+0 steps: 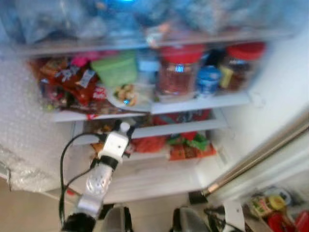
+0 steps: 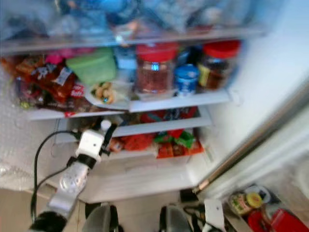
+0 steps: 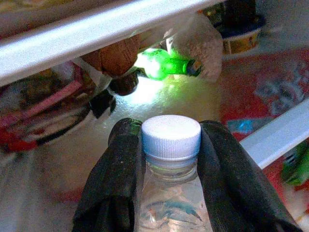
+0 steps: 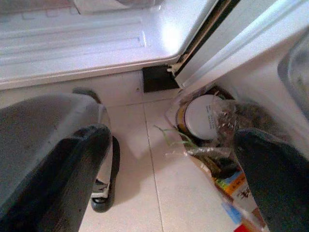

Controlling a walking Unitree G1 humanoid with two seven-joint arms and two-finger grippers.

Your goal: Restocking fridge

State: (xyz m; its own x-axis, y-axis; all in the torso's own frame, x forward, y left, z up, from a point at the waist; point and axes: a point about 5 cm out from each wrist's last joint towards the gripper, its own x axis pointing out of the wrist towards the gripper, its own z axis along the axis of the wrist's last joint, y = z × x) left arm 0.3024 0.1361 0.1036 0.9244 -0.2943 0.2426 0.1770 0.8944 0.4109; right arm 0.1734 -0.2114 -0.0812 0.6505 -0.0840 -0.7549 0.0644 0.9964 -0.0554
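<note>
Your two head eyes look down from above into the open fridge (image 1: 227,145) and share almost the same scene. Your left wrist camera sits very close inside it. Your right wrist camera looks down at the floor (image 4: 159,193).

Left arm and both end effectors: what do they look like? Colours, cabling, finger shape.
The left arm is silver with a perforated segment, a black collar and a white boxy wrist block; a black cable loops alongside it. The left end effector has two broad matte-black fingers with rounded tips. The right end effector has the same thick black fingers.
</note>
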